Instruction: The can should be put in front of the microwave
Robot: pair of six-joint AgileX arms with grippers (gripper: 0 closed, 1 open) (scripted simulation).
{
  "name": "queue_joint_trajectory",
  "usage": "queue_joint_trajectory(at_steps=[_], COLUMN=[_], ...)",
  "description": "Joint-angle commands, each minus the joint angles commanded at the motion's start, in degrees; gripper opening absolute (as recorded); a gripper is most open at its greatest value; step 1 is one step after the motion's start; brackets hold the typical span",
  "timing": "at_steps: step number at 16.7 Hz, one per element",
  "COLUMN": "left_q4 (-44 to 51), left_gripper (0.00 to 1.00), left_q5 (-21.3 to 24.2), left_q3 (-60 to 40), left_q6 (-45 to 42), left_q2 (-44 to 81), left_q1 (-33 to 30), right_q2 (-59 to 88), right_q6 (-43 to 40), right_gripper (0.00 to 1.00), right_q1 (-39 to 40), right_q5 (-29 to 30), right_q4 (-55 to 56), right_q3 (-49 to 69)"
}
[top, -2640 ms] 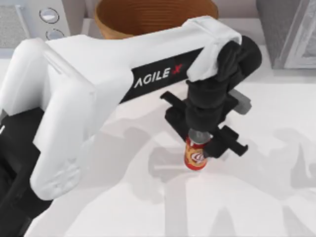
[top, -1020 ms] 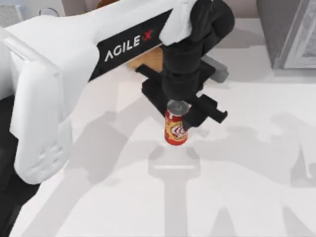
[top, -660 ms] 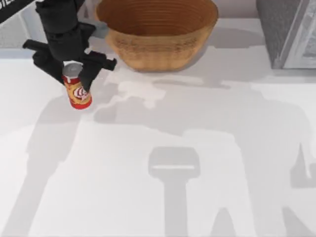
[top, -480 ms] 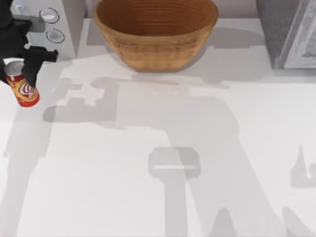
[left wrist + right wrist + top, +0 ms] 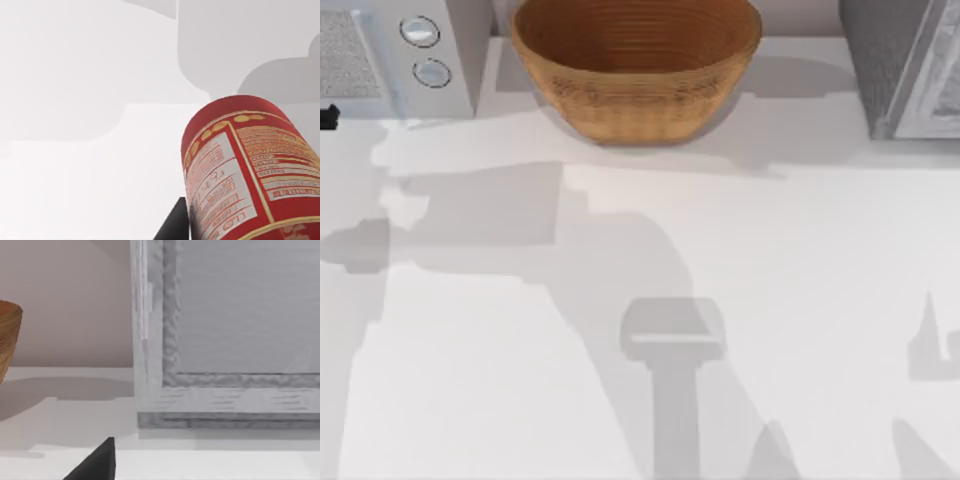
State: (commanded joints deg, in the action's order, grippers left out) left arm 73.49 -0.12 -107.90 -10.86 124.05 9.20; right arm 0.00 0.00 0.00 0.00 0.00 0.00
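Note:
The can [image 5: 250, 170], red with gold print and a white label panel, looms close in the left wrist view, above the white table. My left gripper is shut on the can, and one black finger [image 5: 172, 225] lies against its side. In the top view a small black piece of the left gripper [image 5: 326, 117] sits at the left edge, just in front of the microwave [image 5: 390, 60]. The microwave is light grey-white with two round knobs [image 5: 420, 32] and a mesh window. A dark part of my right gripper [image 5: 95, 465] faces the speckled appliance.
A brown woven basket [image 5: 636, 70] stands at the back middle. A darker grey speckled box appliance [image 5: 905, 65] fills the back right corner, seen close in the right wrist view [image 5: 225, 340]. Arm shadows lie across the white table [image 5: 720, 260].
My left arm has carried the can from the table's middle to the left, past the top view's left edge, level with the microwave's front. Its shadow moved left too.

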Motion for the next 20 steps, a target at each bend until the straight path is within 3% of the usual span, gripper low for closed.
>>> queue_joint_trajectory(at_steps=[11, 20], left_q4=[-1.7, -1.7], left_gripper=[0.0, 0.68], left_q5=[0.0, 0.0], left_q3=[1.6, 1.6], left_q6=[0.0, 0.0], left_q2=[0.1, 0.1], left_q1=[0.0, 0.0], right_q2=[0.0, 0.0], right_q6=[0.0, 0.0], right_gripper=[1.0, 1.0], right_q1=[0.0, 0.0], right_q5=[0.0, 0.0], right_q4=[0.0, 0.0], right_q3=[0.0, 0.0])
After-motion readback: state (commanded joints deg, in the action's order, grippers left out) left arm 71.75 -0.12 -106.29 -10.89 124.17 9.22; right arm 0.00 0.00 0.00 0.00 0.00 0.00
